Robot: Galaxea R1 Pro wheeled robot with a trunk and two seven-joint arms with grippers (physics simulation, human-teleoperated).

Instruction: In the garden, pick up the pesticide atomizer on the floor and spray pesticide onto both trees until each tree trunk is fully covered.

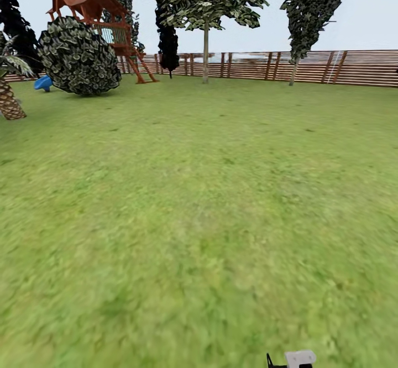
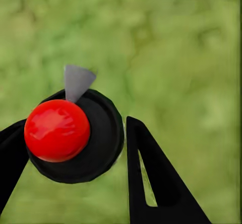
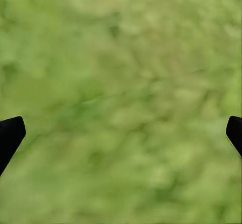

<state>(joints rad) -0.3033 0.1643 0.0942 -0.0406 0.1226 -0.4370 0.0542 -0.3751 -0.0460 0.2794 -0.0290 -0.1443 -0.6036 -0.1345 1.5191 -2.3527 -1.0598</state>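
**Head view: atomizer in the left gripper, trees far off across the lawn**

Head view first. Grass (image 1: pixel 199 219) runs from the robot's feet all the way to the slat fence (image 1: pixel 309 67) at the back. Two trees stand against that fence: one with a slim pale trunk (image 1: pixel 205 53) near the middle, another trunk (image 1: pixel 293 72) leaning a little, to its right. Both are well apart from the robot and straight ahead or slightly right of it, each trunk's long axis running up and down. Off to the left are a round bush (image 1: pixel 80 56), a wooden play tower (image 1: pixel 99 14), a blue object (image 1: pixel 43 83) and the scaly palm stub (image 1: pixel 10 100), none of them targets. At the bottom edge, right of centre, a small white and black piece of the robot (image 1: pixel 298 358) pokes in; which part it is I cannot tell.

Left wrist view. The left gripper (image 2: pixel 70 148) is clamped around the atomizer (image 2: pixel 75 135), seen from above: a black round body with a glossy red ball on top and a grey nozzle (image 2: pixel 78 80) pointing away from the wrist. One dark finger (image 2: pixel 151 178) sits against the body's side, the other against the opposite side. Only turf lies beyond it, so by my reading the coming move is a drive toward the trunks, then a lift of the nozzle to face them.

Right wrist view. The right gripper (image 3: pixel 121 133) hangs wide apart and holds nothing, its two black tips at the frame's opposite edges over blurred grass.

No brand, label or writing is readable anywhere
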